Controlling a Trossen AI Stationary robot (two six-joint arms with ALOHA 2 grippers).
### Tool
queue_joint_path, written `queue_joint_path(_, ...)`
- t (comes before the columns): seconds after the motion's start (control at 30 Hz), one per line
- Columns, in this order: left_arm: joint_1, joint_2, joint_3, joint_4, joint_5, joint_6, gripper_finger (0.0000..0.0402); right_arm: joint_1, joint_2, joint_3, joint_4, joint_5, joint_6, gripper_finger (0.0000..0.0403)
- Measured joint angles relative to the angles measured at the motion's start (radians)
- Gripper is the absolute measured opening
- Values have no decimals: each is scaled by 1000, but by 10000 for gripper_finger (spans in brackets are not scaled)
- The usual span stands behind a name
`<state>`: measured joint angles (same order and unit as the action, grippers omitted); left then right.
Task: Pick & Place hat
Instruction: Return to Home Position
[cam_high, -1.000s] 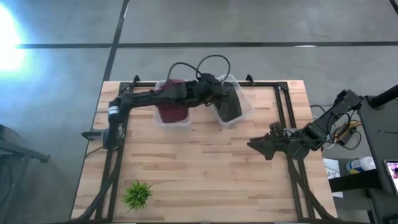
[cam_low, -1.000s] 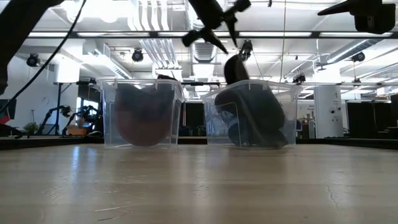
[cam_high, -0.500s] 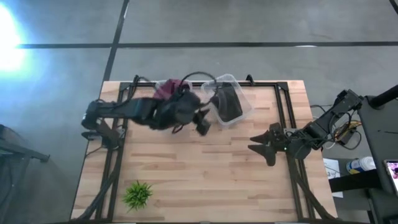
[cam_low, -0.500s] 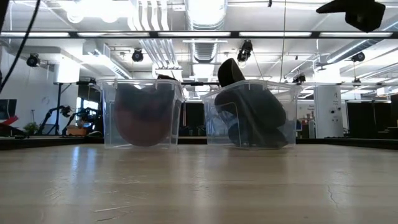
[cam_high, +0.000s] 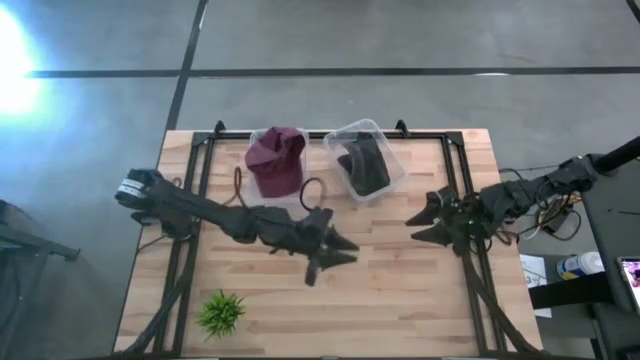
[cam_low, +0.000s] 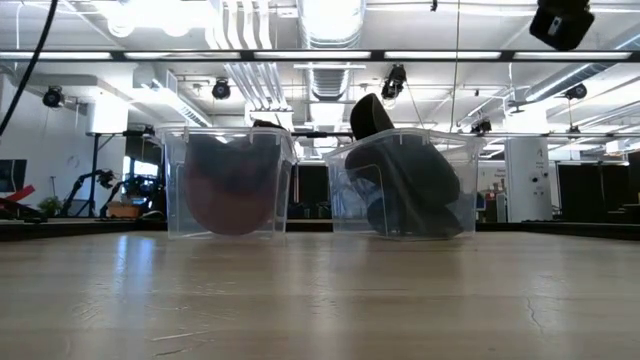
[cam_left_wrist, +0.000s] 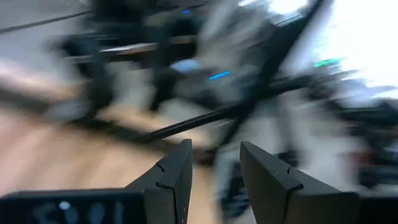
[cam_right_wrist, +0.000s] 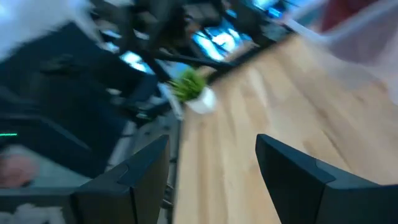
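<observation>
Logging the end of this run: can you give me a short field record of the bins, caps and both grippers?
left bin: holds red cap
right bin: holds black caps, one poking above the rim
left gripper: open, empty, over mid table
right gripper: open, empty, near the table's right edge
plant: left corner, away from bins

left arm (cam_high: 230, 222) is stretched out long from its base at the left edge, running diagonally toward the middle of the worktop (cam_high: 400, 300). left jaws are spread, and the fingers (cam_left_wrist: 171, 180) show a clear gap. right arm (cam_high: 520, 195) reaches in from the right side, wrist pointing toward the centre. right jaws are splayed wide, fingers (cam_right_wrist: 124, 180) well apart, nothing between them.
</observation>
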<state>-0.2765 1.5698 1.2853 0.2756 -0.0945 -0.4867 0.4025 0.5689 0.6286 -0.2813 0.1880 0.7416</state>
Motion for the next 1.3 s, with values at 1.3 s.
queue_joint_path(1.3,219,-1071,-1269,441,-187,-1,128,-139,-342,-374,285,231,-285,233)
